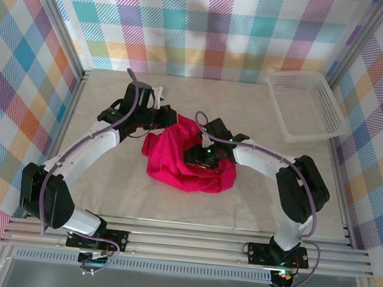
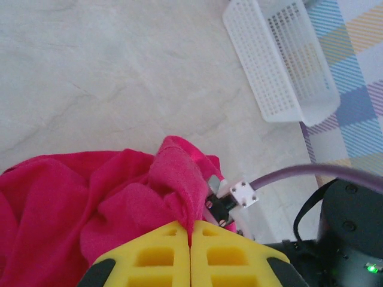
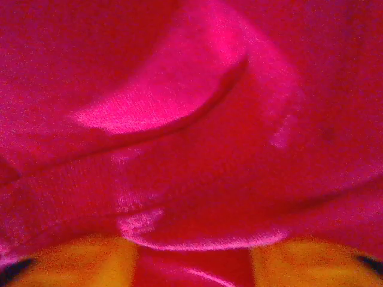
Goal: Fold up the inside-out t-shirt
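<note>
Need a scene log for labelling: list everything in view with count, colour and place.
t-shirt: one, crimson, crumpled mid-table.
basket: one, white mesh, table's far right corner.
table: one, pale marbled.
walls: plaid, multicoloured, around the table.
left arm, right arm: white and black, bases at the near edge.
left gripper: yellow, shut on a t-shirt fold.
right gripper: yellow, fingers apart, cloth between them, grip unclear.

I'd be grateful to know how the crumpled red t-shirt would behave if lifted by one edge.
Probably floppy: the t-shirt lies bunched in soft folds, so it should drape below the left jaws' pinch. Likely light, being thin knit; its trailing part may drag across the table.
</note>
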Robot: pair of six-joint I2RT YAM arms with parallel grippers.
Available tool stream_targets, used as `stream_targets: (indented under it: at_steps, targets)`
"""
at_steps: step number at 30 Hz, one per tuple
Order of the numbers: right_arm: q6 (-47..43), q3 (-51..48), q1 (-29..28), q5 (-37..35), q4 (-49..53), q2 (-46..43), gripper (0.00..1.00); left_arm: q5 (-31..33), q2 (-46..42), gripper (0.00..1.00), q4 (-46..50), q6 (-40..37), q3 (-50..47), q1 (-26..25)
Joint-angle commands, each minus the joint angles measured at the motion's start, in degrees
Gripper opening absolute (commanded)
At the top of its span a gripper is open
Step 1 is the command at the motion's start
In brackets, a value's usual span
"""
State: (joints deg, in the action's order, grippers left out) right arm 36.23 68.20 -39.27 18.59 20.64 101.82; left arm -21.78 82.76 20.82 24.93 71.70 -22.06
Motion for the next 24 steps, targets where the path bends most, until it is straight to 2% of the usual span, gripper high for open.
stream_targets:
  at_steps: [1, 2, 4, 6, 8, 11, 14, 17, 21, 22, 24]
  targets:
    - [0.15, 6.40, 0.41, -1.93, -0.16, -0.30, 0.05, 0.59, 1.32, 0.00, 1.93, 2.15, 3.00, 1.30]
    - [-0.62, 7.71, 0.66, -2.93, 1.62, -1.50, 0.00, 1.00, 1.59, 0.00, 2.75, 1.80, 3.13, 1.77]
    - [-1.94, 9.27, 1.74, -4.09, 4.80, -4.76, 0.00, 3.01, 1.79, 0.02, 5.07, 0.99, 2.86, 2.82]
    - [-2.77, 9.37, 3.76, -5.02, 7.32, -10.15, 0.00, 4.64, 1.66, 0.26, 6.51, 0.98, 1.57, 4.58]
    - [-2.83, 8.52, 6.69, -5.14, 9.04, -15.41, 0.00, 3.79, 1.23, 0.38, 5.43, 2.30, -1.16, 6.50]
    - [-3.08, 6.55, 11.76, -5.01, 11.04, -23.05, 0.00, 2.06, 0.74, 0.43, 1.92, 4.56, -5.89, 9.23]
    - [-5.00, 4.70, 15.30, -6.30, 13.83, -27.45, 0.00, 1.66, 1.90, 0.44, 1.15, 4.35, -7.54, 10.28]
    - [-5.96, 2.24, 17.84, -8.09, 15.37, -27.56, 0.00, 1.36, 2.93, 0.45, 3.44, 3.14, -7.52, 10.46]
    - [-6.25, -1.13, 19.65, -14.92, 16.72, -24.04, 0.01, -0.02, 0.78, 0.50, 5.70, 2.33, -10.80, 10.38]
    - [-6.54, -1.46, 19.84, -16.18, 16.99, -22.78, 0.04, -0.34, -0.08, 0.52, 5.49, 2.19, -12.35, 10.29]
    - [-7.41, -1.21, 20.07, -17.91, 18.48, -19.87, 0.21, 0.59, -1.77, 0.56, 6.09, 1.32, -15.27, 10.12]
